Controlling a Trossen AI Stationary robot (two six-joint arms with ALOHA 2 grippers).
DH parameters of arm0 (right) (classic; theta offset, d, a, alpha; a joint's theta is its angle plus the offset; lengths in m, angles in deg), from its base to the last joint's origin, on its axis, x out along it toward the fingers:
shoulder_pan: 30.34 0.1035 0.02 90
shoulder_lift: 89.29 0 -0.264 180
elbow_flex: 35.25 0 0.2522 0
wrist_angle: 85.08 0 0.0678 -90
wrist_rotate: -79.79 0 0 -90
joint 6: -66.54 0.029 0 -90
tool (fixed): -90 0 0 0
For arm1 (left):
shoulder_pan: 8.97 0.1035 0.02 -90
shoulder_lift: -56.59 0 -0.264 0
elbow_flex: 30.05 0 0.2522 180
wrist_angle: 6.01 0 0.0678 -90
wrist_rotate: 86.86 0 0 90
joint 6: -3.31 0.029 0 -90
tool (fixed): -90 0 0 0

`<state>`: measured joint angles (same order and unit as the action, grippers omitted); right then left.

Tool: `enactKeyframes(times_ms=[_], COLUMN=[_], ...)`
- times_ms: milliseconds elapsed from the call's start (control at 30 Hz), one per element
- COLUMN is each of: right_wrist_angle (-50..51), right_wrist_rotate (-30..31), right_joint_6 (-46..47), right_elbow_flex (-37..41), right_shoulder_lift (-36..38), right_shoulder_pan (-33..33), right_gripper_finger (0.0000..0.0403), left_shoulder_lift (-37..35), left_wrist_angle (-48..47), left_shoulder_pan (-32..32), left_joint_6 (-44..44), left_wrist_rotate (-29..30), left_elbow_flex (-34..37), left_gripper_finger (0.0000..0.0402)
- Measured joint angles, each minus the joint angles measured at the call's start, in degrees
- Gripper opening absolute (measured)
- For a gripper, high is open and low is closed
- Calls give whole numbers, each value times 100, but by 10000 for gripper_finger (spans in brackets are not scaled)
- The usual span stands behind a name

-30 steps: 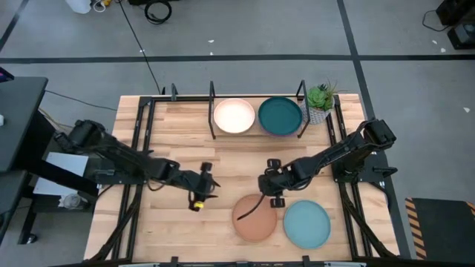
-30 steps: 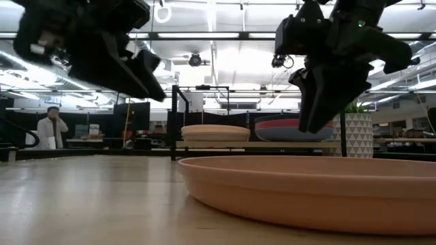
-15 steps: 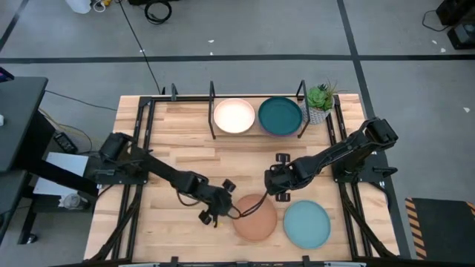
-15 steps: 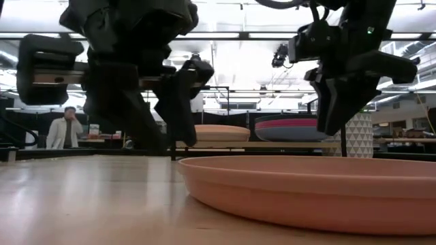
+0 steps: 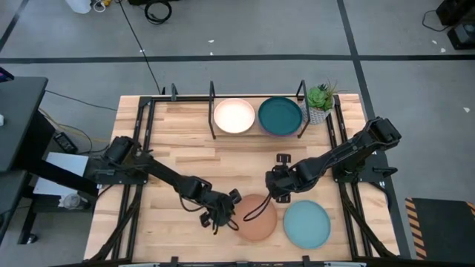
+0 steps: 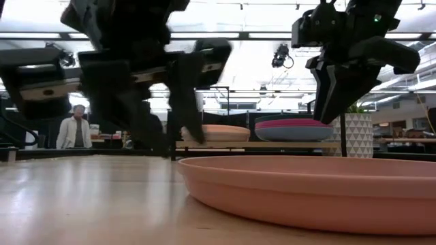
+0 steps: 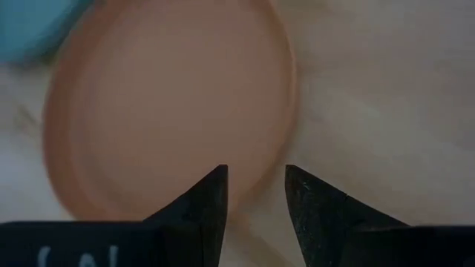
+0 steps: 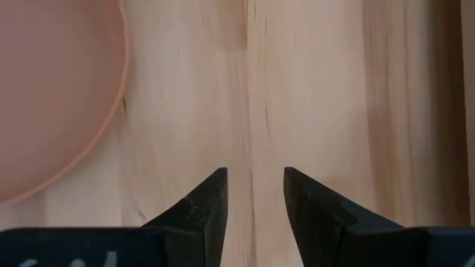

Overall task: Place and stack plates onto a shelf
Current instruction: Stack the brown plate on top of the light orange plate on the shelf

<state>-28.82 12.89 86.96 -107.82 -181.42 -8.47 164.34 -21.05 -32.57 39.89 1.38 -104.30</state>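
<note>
A wooden desk (image 5: 185, 148) seen from above, with two dark robot arms reaching in from either side. Along the far edge stands a low black wire shelf (image 5: 212, 96). In it sit a cream plate (image 5: 234, 116) and, just beside it, a dark teal plate (image 5: 280, 116); from desk height the teal one tops a stack showing magenta and blue rims (image 6: 293, 126). A small potted plant (image 5: 320, 99) stands at the shelf's right end.

Near the front edge lie a tan-brown plate (image 5: 257, 219) and a light aqua plate (image 5: 306, 224), side by side on the desk.

The left gripper (image 5: 225, 211) is low at the tan-brown plate's left rim. Its jaws stand apart, the rim lying just ahead of the gap between them; they hold nothing.

The right gripper (image 5: 277, 187) hovers just behind the same plate, over bare wood. Its jaws are apart and empty.

A person in a white coat (image 6: 73, 129) stands far off in the room behind.
</note>
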Motion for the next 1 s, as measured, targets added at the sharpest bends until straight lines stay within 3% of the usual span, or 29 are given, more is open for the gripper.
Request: enactKeyframes(times_ms=[400, 500, 633, 733, 900, 1000], right_wrist_angle=[-146, -176, -249, -536, -1297, -1710], right_wrist_rotate=[1, 12, 21, 27, 243, 716], right_joint_6=[-96, -109, -182, -456, -1367, -2028], right_elbow_flex=[0, 0, 0, 0, 0, 0], right_shoulder_lift=[0, 0, 0, 0, -2, -2], right_shoulder_pan=[15, 15, 15, 20, 82, 216], right_gripper_finger=[138, 138, 138, 138, 138, 138], left_shoulder_lift=[292, 290, 241, 164, -252, -569], left_wrist_angle=[51, -15, -166, -327, -710, -1034], left_shoulder_pan=[57, 55, 47, 51, 51, 49], left_joint_6=[312, 311, 304, 150, -296, -550], left_wrist_rotate=[-121, -115, -119, -67, 386, 537], left_elbow_flex=[-4, -4, -4, -7, -4, -4], left_gripper_finger=[137, 111, 47, 15, 20, 16])
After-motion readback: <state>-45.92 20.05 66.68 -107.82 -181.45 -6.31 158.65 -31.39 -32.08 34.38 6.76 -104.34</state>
